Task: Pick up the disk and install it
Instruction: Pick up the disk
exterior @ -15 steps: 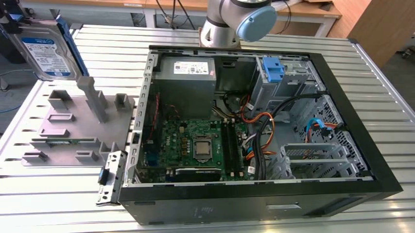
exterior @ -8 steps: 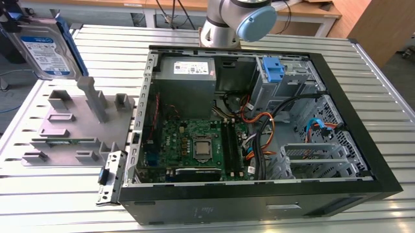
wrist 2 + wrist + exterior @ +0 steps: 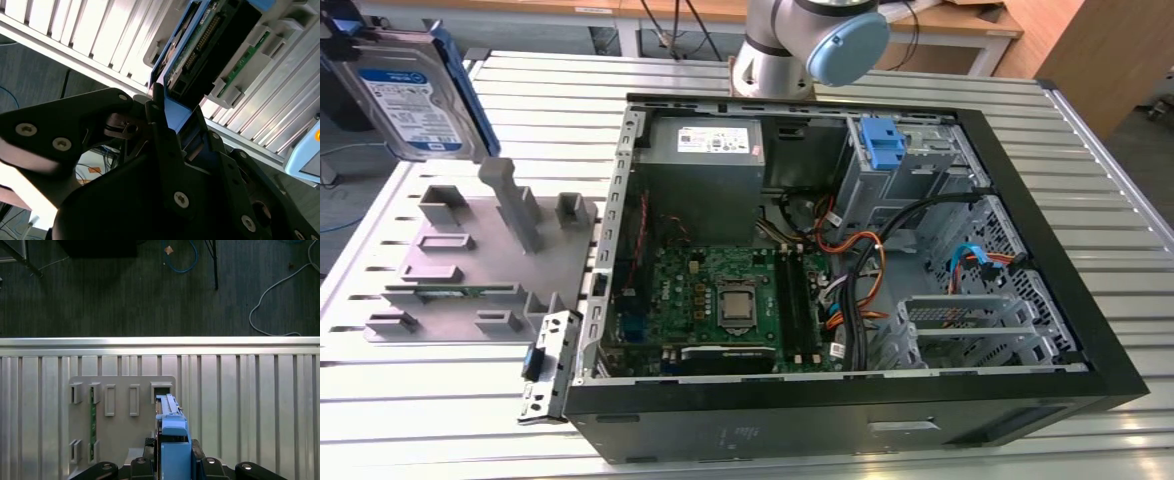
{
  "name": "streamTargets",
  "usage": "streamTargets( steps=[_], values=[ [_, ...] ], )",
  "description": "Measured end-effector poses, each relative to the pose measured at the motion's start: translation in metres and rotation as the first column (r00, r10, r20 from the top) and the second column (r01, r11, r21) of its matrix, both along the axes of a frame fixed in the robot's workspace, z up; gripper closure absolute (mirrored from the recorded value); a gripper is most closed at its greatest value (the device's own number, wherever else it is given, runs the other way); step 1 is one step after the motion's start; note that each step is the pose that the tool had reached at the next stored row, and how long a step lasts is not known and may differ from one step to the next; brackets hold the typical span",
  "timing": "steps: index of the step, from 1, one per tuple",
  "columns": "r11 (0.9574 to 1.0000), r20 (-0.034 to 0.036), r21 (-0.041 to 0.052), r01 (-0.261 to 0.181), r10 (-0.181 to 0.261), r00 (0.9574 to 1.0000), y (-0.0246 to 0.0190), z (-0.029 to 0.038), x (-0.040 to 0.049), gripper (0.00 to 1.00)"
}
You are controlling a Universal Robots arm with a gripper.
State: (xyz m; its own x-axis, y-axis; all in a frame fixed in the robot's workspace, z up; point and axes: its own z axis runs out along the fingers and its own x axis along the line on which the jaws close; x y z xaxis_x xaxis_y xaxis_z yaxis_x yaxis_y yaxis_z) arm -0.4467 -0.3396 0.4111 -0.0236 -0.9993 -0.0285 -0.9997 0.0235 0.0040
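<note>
The disk (image 3: 416,98) is a silver-grey drive with a white-and-blue label and blue side rails. It hangs upright in the air at the exterior view's far left, above the grey slotted fixture (image 3: 467,262). In the first wrist view my gripper (image 3: 175,466) is shut on the disk (image 3: 169,412), which is seen edge-on with a blue rail between the black fingers (image 3: 142,467). The second wrist view shows the disk's (image 3: 210,47) connector end and circuit board sticking out past the gripper (image 3: 184,134).
An open black computer case (image 3: 1107,340) lies on the slatted metal table (image 3: 547,90). It holds a motherboard (image 3: 720,300), cables, a grey power supply (image 3: 707,150) and a drive bay with a blue bracket (image 3: 885,145). A green memory stick (image 3: 92,415) stands in the fixture.
</note>
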Motion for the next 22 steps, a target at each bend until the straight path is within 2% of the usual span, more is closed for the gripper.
streamTargets(
  steps=[5, 11, 22],
  values=[
    [1.0000, 0.0001, 0.0000, 0.000, 0.000, 1.0000, 0.0000, 0.0055, 0.0000, 0.64],
    [1.0000, 0.0004, 0.0000, 0.000, 0.000, 1.0000, 0.0000, 0.0154, 0.0000, 0.64],
    [1.0000, 0.0016, 0.0001, 0.000, 0.000, 1.0000, -0.0001, 0.0424, 0.0000, 0.64]
  ],
)
